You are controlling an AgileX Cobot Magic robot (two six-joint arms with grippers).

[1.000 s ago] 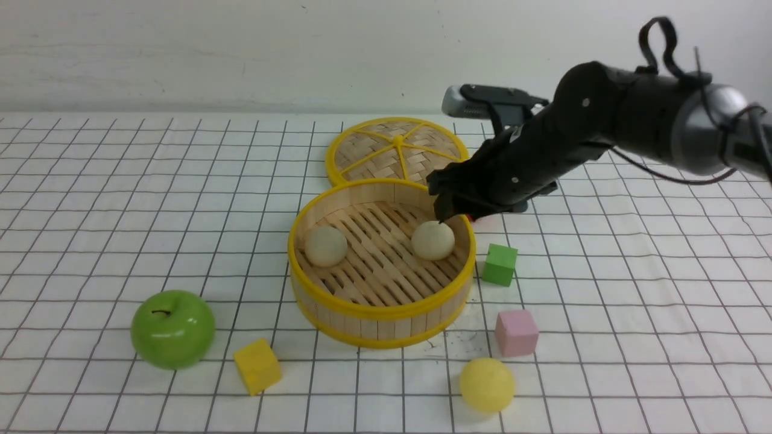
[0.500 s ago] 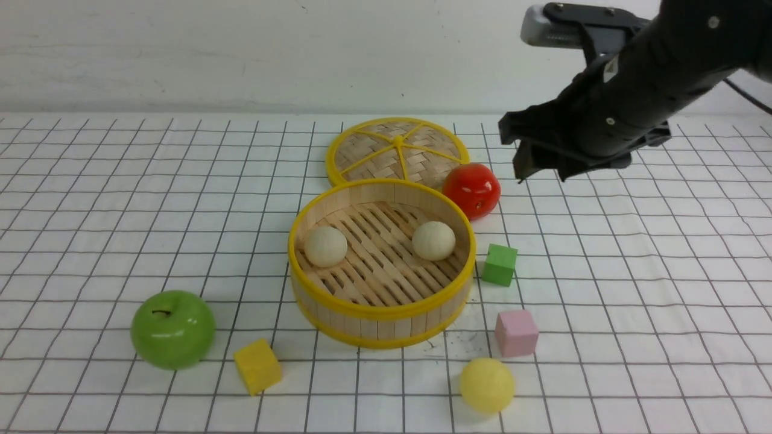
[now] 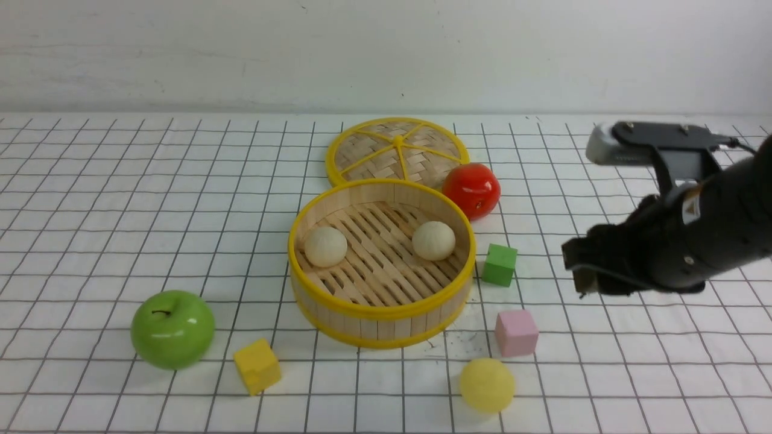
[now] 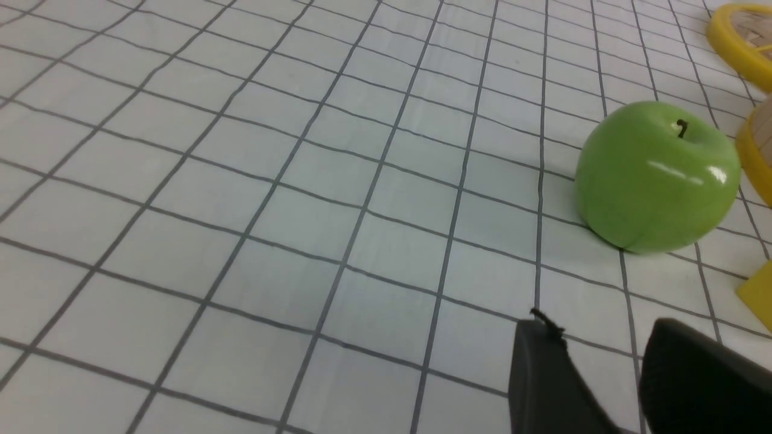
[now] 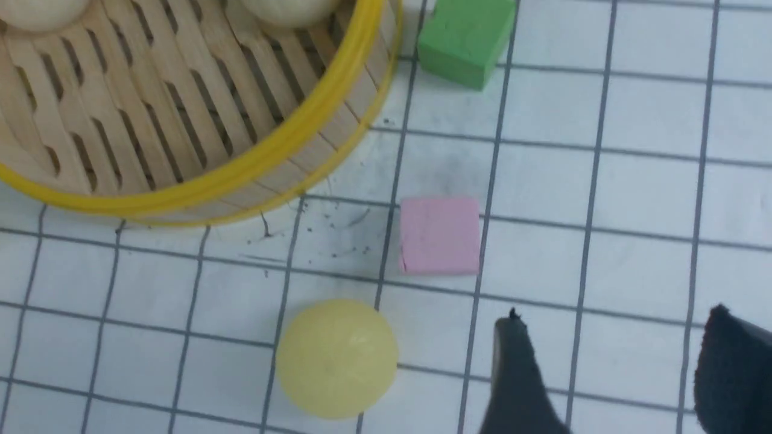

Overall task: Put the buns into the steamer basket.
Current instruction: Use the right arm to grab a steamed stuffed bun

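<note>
Jaws parted, empty, both sides: right jaws near yellow bun (image 5: 335, 357), left jaws near green apple (image 4: 657, 175).

Matte blk right hand (image 3: 580, 271), grey cam (image 3: 603, 147), thin cable (image 3: 733, 143).

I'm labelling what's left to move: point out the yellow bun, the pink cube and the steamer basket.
yellow bun (image 3: 487, 384), front view, middle of its top.
pink cube (image 5: 440, 235), right wrist view, centre of its top face.
steamer basket (image 3: 380, 328), front view, slats of its near wall.
</note>
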